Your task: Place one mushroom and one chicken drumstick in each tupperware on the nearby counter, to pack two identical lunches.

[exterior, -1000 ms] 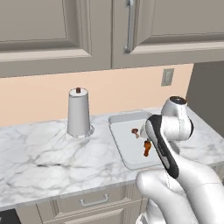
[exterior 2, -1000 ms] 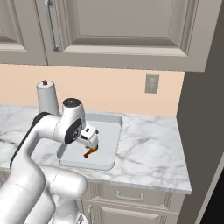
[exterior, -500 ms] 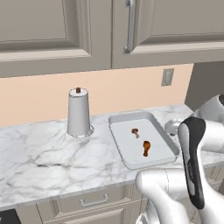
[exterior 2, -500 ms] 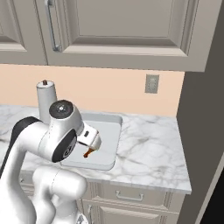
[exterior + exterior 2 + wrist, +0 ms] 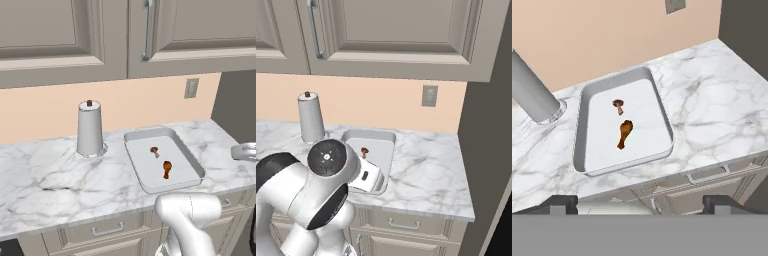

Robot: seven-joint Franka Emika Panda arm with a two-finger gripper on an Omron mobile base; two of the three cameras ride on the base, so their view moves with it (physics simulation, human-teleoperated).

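- Tupperware point(image 5: 662, 117) on tabletop point(image 5: 712, 100) holds mushroom point(image 5: 618, 104), drumstick point(image 5: 625, 133)
- Fingers point(image 5: 562, 204) apart, empty
- Risk: second tupperware unseen, search could fail

A kitchen: marble counter point(image 5: 45, 175), wall cabinets point(image 5: 60, 35), drawers point(image 5: 107, 231) and outlet point(image 5: 191, 88).

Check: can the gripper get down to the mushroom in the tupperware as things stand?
Probably yes. The mushroom lies uncovered in the open tupperware, apart from the drumstick, and the hand view looks down on it with nothing between. The gripper looks open.
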